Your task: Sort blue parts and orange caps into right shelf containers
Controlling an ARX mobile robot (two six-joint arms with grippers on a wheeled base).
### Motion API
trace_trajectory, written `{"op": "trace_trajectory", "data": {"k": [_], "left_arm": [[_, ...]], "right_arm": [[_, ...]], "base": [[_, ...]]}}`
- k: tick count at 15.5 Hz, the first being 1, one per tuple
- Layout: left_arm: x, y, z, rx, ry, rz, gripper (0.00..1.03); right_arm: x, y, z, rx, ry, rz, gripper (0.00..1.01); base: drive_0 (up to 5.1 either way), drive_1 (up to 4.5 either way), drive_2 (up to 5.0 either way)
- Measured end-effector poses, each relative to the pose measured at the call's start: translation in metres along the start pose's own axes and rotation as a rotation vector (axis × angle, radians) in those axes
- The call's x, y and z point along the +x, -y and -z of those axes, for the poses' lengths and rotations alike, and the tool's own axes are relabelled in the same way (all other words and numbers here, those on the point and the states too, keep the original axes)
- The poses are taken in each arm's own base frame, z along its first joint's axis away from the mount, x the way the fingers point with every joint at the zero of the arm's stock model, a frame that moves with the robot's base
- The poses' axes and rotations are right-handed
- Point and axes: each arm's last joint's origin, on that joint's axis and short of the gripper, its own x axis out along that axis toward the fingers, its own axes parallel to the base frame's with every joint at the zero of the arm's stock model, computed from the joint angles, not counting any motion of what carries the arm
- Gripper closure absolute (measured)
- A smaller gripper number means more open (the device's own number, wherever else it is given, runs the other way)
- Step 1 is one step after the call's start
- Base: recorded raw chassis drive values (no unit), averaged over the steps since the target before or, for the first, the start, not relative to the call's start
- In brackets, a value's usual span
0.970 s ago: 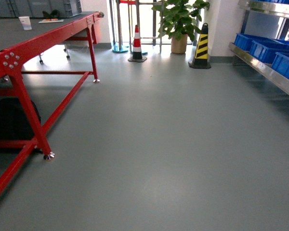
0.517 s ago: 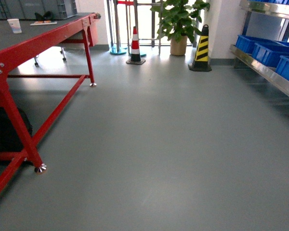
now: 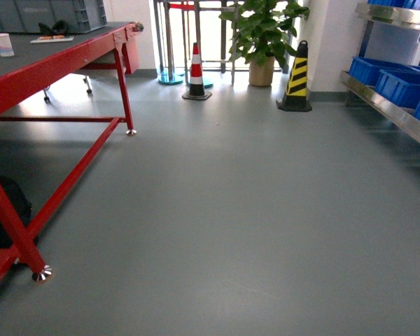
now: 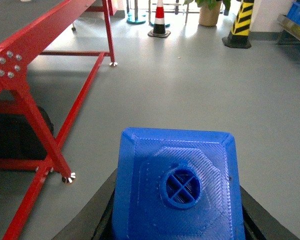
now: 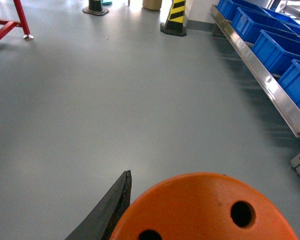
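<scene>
Left jaws clamp a blue part; right jaws grip an orange cap. Carrying step: crates lie ahead-right, so approach the shelf next.

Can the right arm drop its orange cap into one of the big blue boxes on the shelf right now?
Probably not yet. The right tool holds the round orange plastic cap, but the open blue plastic crates on the steel shelf sit well off across bare grey floor. Nothing blocks the way.
</scene>
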Motion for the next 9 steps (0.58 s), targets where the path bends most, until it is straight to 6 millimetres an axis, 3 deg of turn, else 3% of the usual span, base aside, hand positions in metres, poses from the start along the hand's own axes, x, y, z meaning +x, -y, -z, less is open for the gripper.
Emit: {"op": "trace_trajectory", "data": {"k": [7,9], "left_arm": [[0.0002,0.0,0.0002,0.0,-0.001,0.001,0.59],[0.0002,0.0,0.0004,-0.001,-0.003,0.0,0.59]], "right_arm": [[0.0,-0.0001,0.0004,0.0,-0.003,-0.001,0.58],[0.0001,-0.0001,0.0002,0.0,-0.002,-0.002,0.58]], "base": [[0.0,4.29,-4.4],[-1.5,-1.45,-1.5]]}}
